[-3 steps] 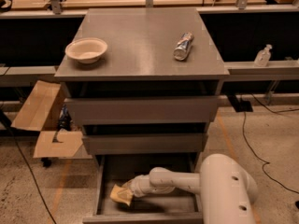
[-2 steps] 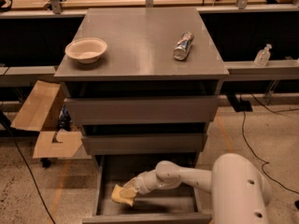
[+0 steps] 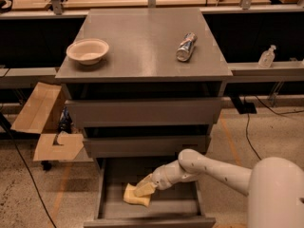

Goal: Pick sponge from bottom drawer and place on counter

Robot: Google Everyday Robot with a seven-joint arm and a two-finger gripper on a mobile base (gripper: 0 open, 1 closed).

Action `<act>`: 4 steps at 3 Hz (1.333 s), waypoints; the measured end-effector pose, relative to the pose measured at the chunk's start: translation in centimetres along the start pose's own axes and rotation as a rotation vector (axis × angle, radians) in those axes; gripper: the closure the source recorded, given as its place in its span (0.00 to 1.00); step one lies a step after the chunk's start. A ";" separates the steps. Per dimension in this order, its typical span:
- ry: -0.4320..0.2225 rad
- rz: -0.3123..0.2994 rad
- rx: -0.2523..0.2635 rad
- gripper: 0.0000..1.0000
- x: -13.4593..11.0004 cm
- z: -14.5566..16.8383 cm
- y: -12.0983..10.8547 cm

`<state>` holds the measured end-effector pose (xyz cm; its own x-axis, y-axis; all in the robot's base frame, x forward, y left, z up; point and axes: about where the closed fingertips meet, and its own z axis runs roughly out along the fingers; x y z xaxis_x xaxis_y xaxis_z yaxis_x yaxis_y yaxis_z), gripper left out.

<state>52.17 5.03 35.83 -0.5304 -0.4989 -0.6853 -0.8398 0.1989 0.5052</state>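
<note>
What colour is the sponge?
The sponge is pale yellow, camera view; the tool is at it in the bottom drawer.

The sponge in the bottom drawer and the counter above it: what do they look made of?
The sponge looks like soft foam: pale yellow, matte, wavy-edged. The counter seems to be metal, grey with a dull sheen from the lights, though painted board can't be excluded. The gripper is down in the bottom drawer, at the sponge.

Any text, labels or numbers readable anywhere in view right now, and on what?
None readable.
Can on the counter: label too blurred to read.
Bottle at right: no legible label.
End effector is at the sponge in the bottom drawer; no markings show there.
</note>
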 end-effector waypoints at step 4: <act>0.229 -0.032 0.333 1.00 -16.4 -30.2 11.2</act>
<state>54.97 -10.03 68.61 -0.4958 -0.6766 -0.5444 -0.8668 0.4238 0.2627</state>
